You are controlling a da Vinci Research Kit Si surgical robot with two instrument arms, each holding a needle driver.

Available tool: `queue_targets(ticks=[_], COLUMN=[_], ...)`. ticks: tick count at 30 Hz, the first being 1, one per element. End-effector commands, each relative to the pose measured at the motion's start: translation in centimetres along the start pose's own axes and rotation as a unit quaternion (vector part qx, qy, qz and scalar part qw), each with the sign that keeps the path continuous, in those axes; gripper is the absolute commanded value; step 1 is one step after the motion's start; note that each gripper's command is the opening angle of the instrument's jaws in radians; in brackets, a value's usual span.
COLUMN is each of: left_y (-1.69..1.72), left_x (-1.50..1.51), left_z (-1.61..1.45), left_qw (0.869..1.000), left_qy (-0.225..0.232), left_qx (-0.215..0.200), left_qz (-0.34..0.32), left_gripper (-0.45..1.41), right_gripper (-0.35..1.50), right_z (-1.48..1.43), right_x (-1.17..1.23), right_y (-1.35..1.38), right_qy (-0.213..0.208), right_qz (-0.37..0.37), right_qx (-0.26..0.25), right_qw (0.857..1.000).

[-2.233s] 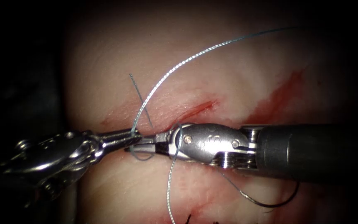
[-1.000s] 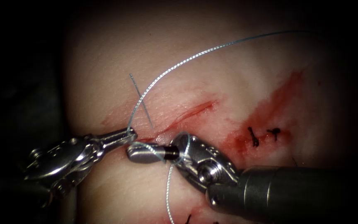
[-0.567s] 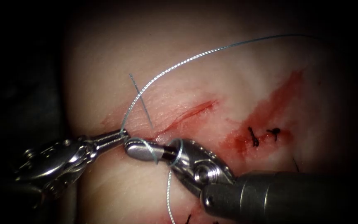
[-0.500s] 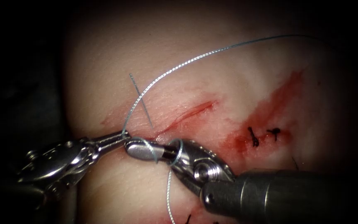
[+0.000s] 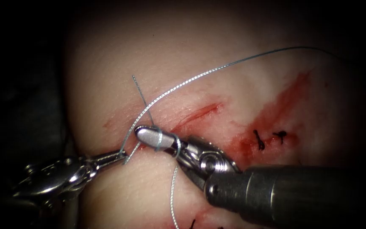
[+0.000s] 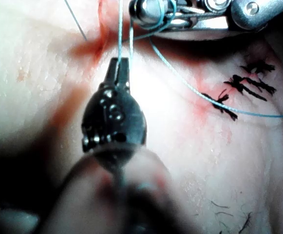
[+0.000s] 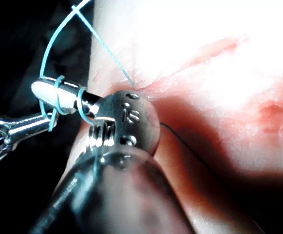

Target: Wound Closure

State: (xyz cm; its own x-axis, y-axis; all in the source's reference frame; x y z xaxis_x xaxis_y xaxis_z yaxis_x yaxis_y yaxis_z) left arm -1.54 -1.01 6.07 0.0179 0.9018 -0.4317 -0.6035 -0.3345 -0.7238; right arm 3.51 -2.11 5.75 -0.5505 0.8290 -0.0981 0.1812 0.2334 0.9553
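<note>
— While the tissue (image 5: 217,85) is lying lit under the endoscope, where is the cut (image 5: 195,113) sitting?
— It is running slantwise across the middle, with red fluid (image 5: 284,101) staining the right side and dark stitches (image 5: 259,140) sitting there.
— What is the right tool (image 5: 142,133) doing?
— It is reaching in over the cut's left end. Its fingers (image 5: 151,136) are pressing together on nothing I can make out, and they are wearing two turns of thread (image 5: 200,77).
— And the left tool (image 5: 121,156)?
— Its fingers (image 5: 111,157) are pinching the thread just below and left of those turns. I judge it is keeping that strand snug so the turns are not slipping off.
— The short end (image 5: 140,93)?
— It is standing up out of the tissue just behind the right tool's tip. Where the needle is lying, I cannot tell.
</note>
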Motion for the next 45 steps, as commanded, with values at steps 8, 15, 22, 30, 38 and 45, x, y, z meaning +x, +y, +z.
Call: queue_targets(ticks=[8, 15, 22, 30, 38, 45], left_y=[0.01, 0.11, 0.19, 0.30, 0.29, 0.26], left_x=[-0.07, -0.15, -0.18, -0.09, -0.08, -0.06], left_z=[0.07, 0.15, 0.19, 0.18, 0.18, 0.19], left_qw=[1.000, 1.000, 0.997, 0.994, 0.994, 0.994], left_qy=[-0.003, -0.027, -0.050, -0.072, -0.072, -0.067], left_qx=[0.002, -0.001, -0.031, -0.058, -0.057, -0.049], left_qz=[-0.001, 0.004, 0.040, 0.055, 0.063, 0.065], left_gripper=[-0.45, -0.45, -0.45, -0.45, -0.45, -0.45], right_gripper=[-0.35, -0.35, -0.35, -0.35, -0.35, -0.13], right_z=[0.02, 0.14, 0.05, -0.01, 0.03, 0.07], right_x=[-0.13, -0.18, -0.25, -0.27, -0.28, -0.33], right_y=[0.00, -0.05, 0.03, -0.02, -0.09, -0.13], right_qy=[0.001, 0.020, -0.035, -0.137, -0.120, -0.131], right_qz=[-0.083, -0.097, -0.145, -0.275, -0.306, -0.313], right_qx=[-0.130, -0.189, -0.273, -0.343, -0.341, -0.327], right_qw=[0.988, 0.977, 0.950, 0.888, 0.881, 0.882])
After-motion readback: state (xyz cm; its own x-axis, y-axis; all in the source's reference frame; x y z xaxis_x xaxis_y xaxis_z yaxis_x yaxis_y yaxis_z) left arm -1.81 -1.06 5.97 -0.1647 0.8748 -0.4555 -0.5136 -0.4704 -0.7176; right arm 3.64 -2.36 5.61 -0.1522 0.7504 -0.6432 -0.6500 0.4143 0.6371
